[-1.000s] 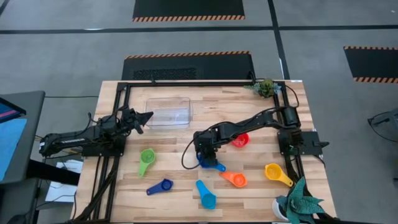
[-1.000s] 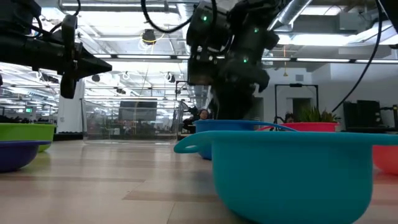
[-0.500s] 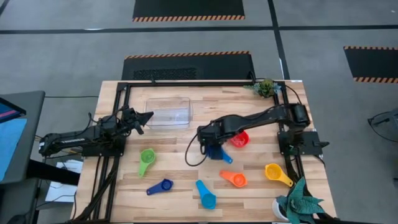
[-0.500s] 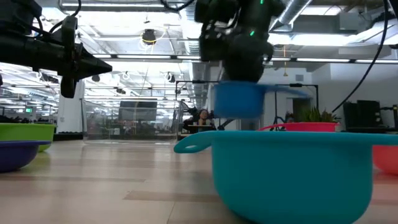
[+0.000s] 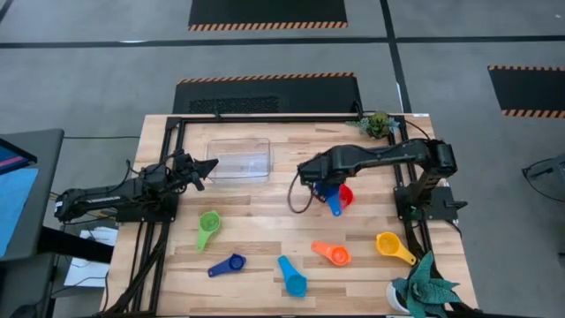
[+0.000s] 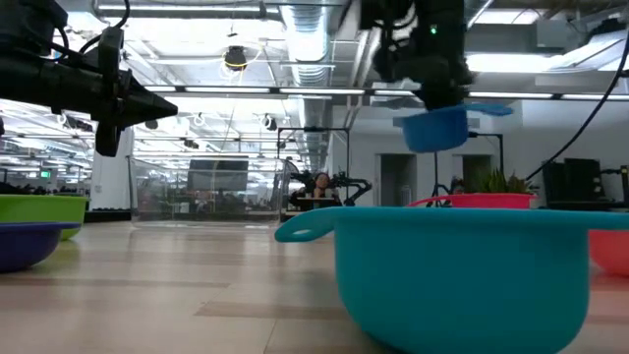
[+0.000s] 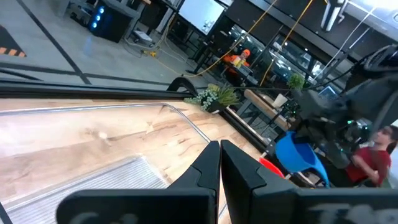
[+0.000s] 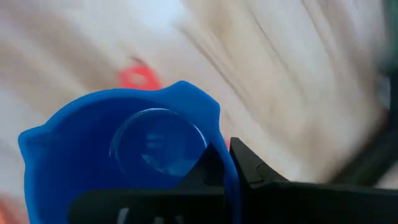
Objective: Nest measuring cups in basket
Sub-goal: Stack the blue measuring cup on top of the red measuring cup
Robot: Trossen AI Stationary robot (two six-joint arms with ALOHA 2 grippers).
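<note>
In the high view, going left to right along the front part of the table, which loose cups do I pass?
Green cup → dark blue cup → light blue cup → orange cup → yellow cup. The blue cup is left out: the right gripper holds it in the air, overlapping the red cup.

basket (image 5: 239,159) top: open, nothing above it
basket's left side: left gripper (image 5: 208,164) just beside wall
basket's right side: bare table (image 5: 282,159), right gripper (image 5: 320,184) with blue cup (image 5: 330,196) airborne nearby
</note>
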